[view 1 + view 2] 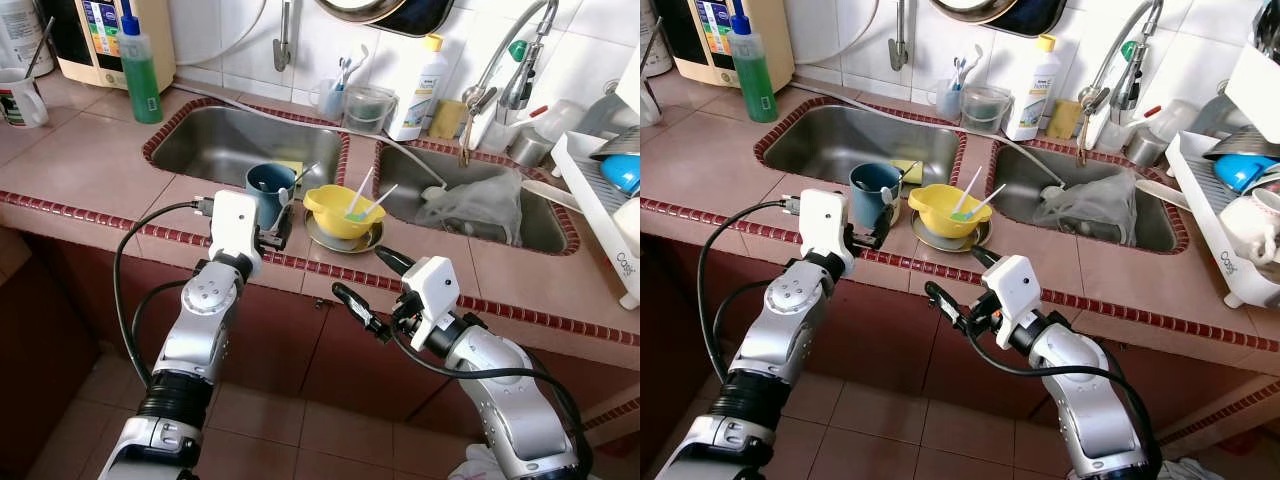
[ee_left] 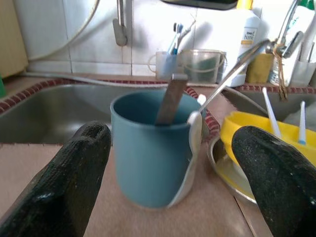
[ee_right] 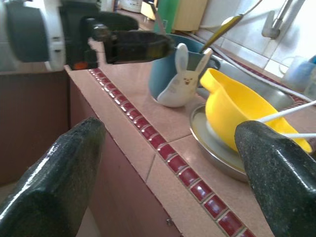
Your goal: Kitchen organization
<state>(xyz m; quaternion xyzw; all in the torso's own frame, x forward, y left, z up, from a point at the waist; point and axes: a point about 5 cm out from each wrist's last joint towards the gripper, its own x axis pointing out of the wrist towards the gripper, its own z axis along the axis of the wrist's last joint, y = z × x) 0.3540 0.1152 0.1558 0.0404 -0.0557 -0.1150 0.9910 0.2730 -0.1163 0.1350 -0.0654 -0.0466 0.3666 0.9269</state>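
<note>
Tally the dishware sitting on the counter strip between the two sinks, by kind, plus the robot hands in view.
Blue cup: 1
Yellow bowl: 1
Metal plate under the bowl: 1
Robot hands: 2, left hand open at the cup, right hand open before the counter edge
Total: 5

Kitchen's got a pinkish tiled counter (image 1: 90, 165) with a strip of small dark red tiles (image 1: 560, 318) along the near edge and around the double steel sink (image 1: 220, 140), and white wall tiles (image 1: 240, 40) running across the far side. Under the counter it's dark reddish-brown cabinet fronts (image 1: 290, 340) and a floor of reddish tiles (image 1: 290, 425). Light's pretty even and bright up top, while the cabinet fronts sit in shade.
</note>
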